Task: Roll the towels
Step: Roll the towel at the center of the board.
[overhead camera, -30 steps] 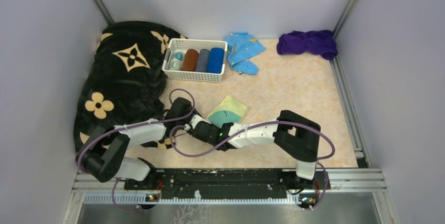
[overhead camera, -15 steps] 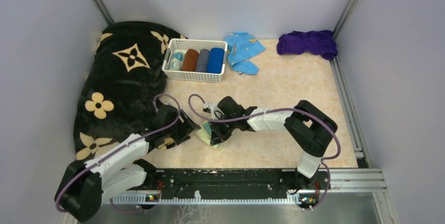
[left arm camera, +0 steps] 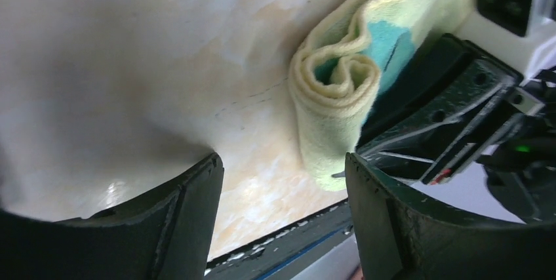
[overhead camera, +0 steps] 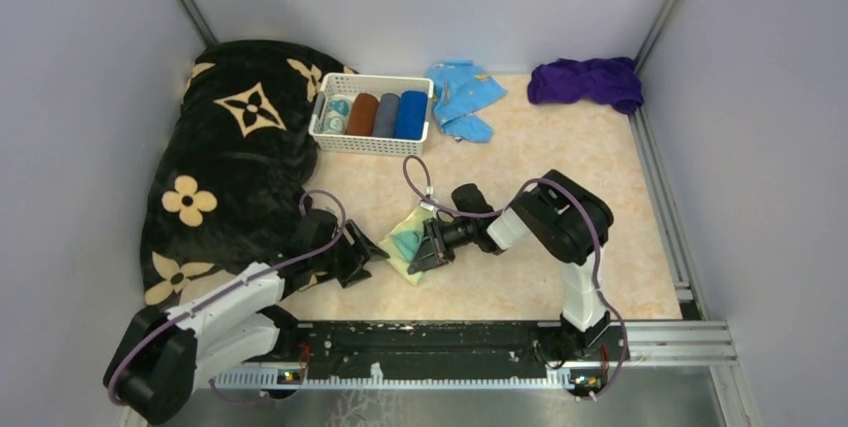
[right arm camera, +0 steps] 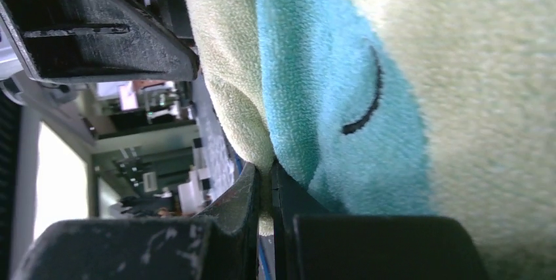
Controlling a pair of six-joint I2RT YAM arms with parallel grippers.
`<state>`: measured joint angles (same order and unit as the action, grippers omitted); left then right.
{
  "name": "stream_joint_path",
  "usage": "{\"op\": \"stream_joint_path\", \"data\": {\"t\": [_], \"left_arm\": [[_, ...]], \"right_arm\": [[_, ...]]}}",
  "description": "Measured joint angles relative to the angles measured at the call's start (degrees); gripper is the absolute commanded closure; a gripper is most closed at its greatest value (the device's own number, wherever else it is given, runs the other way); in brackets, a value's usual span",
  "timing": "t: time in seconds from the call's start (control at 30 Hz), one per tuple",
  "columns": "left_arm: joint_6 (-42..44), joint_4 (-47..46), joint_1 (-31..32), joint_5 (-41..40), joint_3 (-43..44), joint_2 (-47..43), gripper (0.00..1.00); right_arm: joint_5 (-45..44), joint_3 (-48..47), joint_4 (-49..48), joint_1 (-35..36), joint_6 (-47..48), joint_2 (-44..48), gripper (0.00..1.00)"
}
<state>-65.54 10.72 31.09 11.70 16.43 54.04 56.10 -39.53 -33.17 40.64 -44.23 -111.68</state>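
Observation:
The pale yellow towel with teal markings (overhead camera: 405, 240) lies partly rolled on the table near the front. My right gripper (overhead camera: 428, 250) is shut on its edge; the right wrist view shows the towel (right arm camera: 393, 83) pinched between the closed jaws (right arm camera: 265, 191). My left gripper (overhead camera: 368, 255) is open and empty just left of the towel. In the left wrist view the towel's rolled end (left arm camera: 337, 86) lies beyond the open gripper (left arm camera: 282, 218). The dark purple towel (overhead camera: 587, 82) lies crumpled at the back right. The royal blue towel (overhead camera: 411, 114) sits rolled in the basket.
A white basket (overhead camera: 371, 144) at the back holds several rolled cloths. A light blue cloth (overhead camera: 462, 97) lies to its right. The black blanket with tan flowers (overhead camera: 230, 147) fills the left side. The front rail (overhead camera: 430, 337) runs in front of the grippers.
The yellow towel went from lying flat to a folded, partly rolled bundle nearer the front. My right arm has drawn back with its gripper on the towel. My left arm pulled back toward the front.

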Motion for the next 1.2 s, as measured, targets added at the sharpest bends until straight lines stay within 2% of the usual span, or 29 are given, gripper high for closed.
{"op": "stream_joint_path", "data": {"t": [0.2, 0.33, 0.5, 0.63, 0.77, 0.93, 1.03, 1.2], "left_arm": [[0.00, -6.12, 0.00, 1.46, 3.06, 8.02, 0.27], [0.48, -7.80, 0.00, 1.18, 5.90, 11.74, 0.41], [1.03, -8.15, 0.00, -0.02, 7.08, 17.09, 0.62], [1.22, -8.41, -0.09, -0.07, 8.50, 20.85, 0.74], [1.64, -8.24, -0.09, 0.15, 10.91, 24.09, 0.79], [2.43, -7.41, -0.09, 0.11, 11.93, 24.83, 0.80], [2.51, -7.15, -0.07, 0.02, 12.02, 24.83, 0.81], [2.56, -6.78, -0.07, -0.09, 12.17, 24.83, 0.81]], "right_arm": [[3.04, 1.33, -10.10, -1.14, -7.56, -4.11, 1.00], [3.32, 1.33, -10.99, -1.18, -8.52, -4.59, 0.98], [1.88, 0.83, -4.79, -1.22, -4.70, -2.71, 0.91], [-2.78, 0.31, 5.66, -1.11, 1.53, 3.41, 0.73], [-11.19, -2.27, 19.12, 0.81, 10.21, 10.84, 0.60], [-29.51, -6.08, 32.98, 9.27, 20.92, 21.31, 0.50], [-40.65, -8.35, 38.01, 15.67, 26.25, 25.03, 0.48], [-58.55, -11.19, 42.29, 26.80, 33.27, 24.92, 0.48]]}}
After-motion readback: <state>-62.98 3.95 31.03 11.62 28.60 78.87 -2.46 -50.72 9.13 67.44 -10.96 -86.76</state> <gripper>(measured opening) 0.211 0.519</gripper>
